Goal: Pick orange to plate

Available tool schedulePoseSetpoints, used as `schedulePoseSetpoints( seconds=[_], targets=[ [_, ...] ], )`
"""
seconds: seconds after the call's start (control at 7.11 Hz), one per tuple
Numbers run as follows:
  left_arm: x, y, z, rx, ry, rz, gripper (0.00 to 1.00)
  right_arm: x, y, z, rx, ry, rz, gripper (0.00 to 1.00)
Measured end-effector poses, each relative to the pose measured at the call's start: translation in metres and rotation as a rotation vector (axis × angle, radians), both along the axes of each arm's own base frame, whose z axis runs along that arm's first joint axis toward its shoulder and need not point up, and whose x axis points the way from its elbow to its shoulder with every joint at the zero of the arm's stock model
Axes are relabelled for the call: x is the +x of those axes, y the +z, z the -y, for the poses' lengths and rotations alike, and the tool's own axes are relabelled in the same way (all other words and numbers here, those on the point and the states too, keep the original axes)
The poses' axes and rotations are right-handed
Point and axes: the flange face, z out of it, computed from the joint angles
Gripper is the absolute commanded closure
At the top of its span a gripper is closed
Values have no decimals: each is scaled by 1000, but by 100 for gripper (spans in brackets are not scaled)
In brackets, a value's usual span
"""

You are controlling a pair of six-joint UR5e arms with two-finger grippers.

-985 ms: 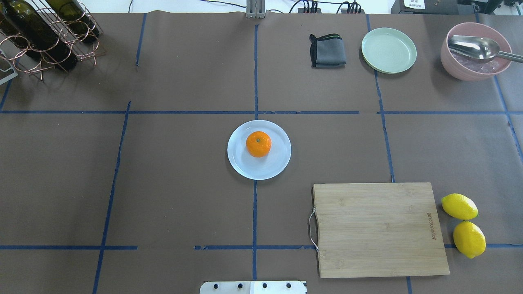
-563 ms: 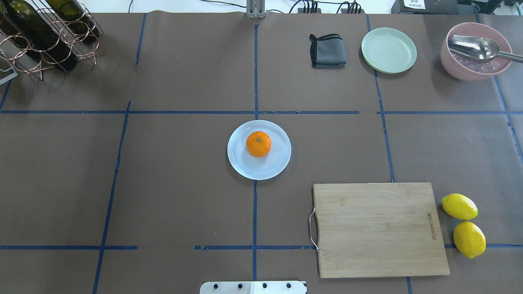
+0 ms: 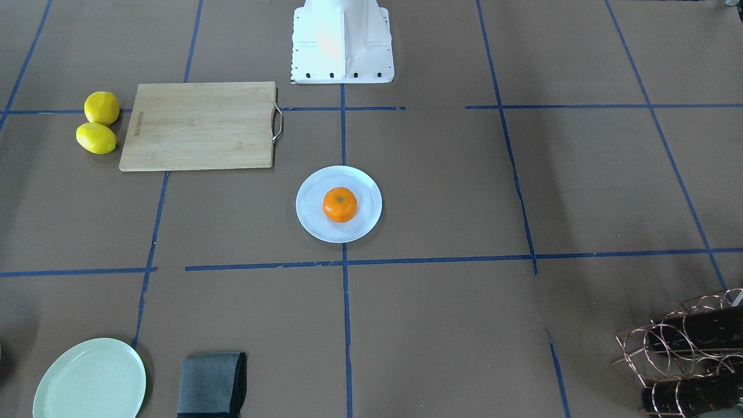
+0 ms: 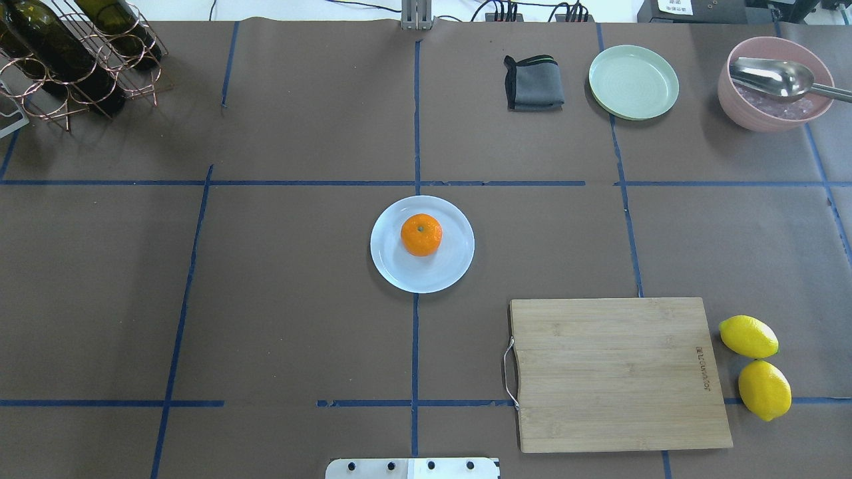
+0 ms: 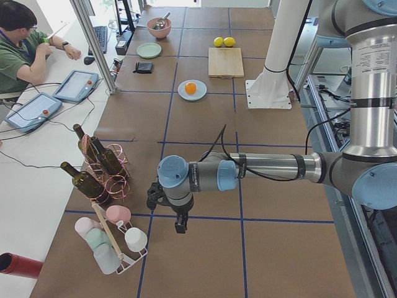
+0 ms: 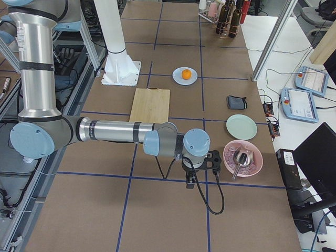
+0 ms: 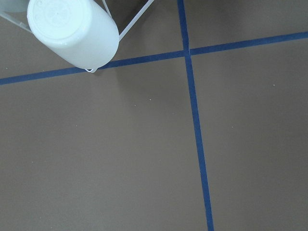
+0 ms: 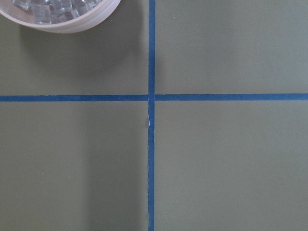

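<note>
The orange (image 4: 421,235) rests stem up on the pale bluish-white plate (image 4: 399,273) at the table's middle, also seen as orange (image 3: 340,204) on plate (image 3: 316,223), orange (image 5: 191,88) and orange (image 6: 186,74). No gripper is near it. My left gripper (image 5: 180,225) shows only in the exterior left view, far off beside the bottle rack, and I cannot tell its state. My right gripper (image 6: 189,181) shows only in the exterior right view, next to the pink bowl, state also unreadable. Both wrist views show mostly table and no fingers.
A wooden cutting board (image 4: 616,372) and two lemons (image 4: 755,366) lie at the near right. A pale green plate (image 4: 633,81), grey cloth (image 4: 532,83) and pink bowl with a spoon (image 4: 775,83) stand at the back right. A bottle rack (image 4: 73,53) fills the back left.
</note>
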Motion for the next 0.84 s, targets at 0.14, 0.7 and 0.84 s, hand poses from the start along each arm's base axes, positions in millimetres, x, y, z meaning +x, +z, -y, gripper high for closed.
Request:
schedulePoseSetpoints(
  seconds=[0.14,0.7,0.84],
  targets=[
    [0,-2,2,10,0,-1,0,1,0,0,0,2,0,0],
    [2,-6,3,14,-13,-28,0,1,-2,1,5,3,1,0],
    [2,-8,3,0,-31,-30,0,2,-2,1,6,4,1,0]
  ],
)
